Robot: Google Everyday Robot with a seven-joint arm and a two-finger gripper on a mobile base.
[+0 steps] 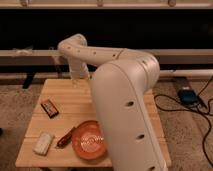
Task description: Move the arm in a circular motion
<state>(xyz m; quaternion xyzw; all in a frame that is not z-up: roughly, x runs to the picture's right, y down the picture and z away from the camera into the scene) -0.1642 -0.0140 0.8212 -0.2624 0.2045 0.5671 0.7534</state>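
We see the big cream-white robot arm of thick smooth tubular segments filling the middle of the camera view. Its fattest segment rises from the bottom edge, in front of the table's right side, and carries a row of small dark holes. From the rounded joint at upper right a thinner link runs left to a rounded elbow at upper left centre, then drops through a short cylindrical wrist.

The gripper sits at the end of that wrist, over the far edge of the light wooden slatted table, toward its back left area. We cannot tell its state, and we cannot tell whether it touches the tabletop.

On the table:
- an orange-red round bowl near the front edge, its right side hidden behind the arm
- a reddish-brown slim wrapped bar just beside the bowl on its left, lying diagonally
- a pale whitish rectangular packet at the front left corner, near the bar
- a dark brown rectangular snack pack with an orange edge at mid left, well apart from the bowl

Right of the table, black cables run across the speckled carpet, with a small dark blue-grey box on it. Behind the table a pale horizontal rail crosses a dark wall.
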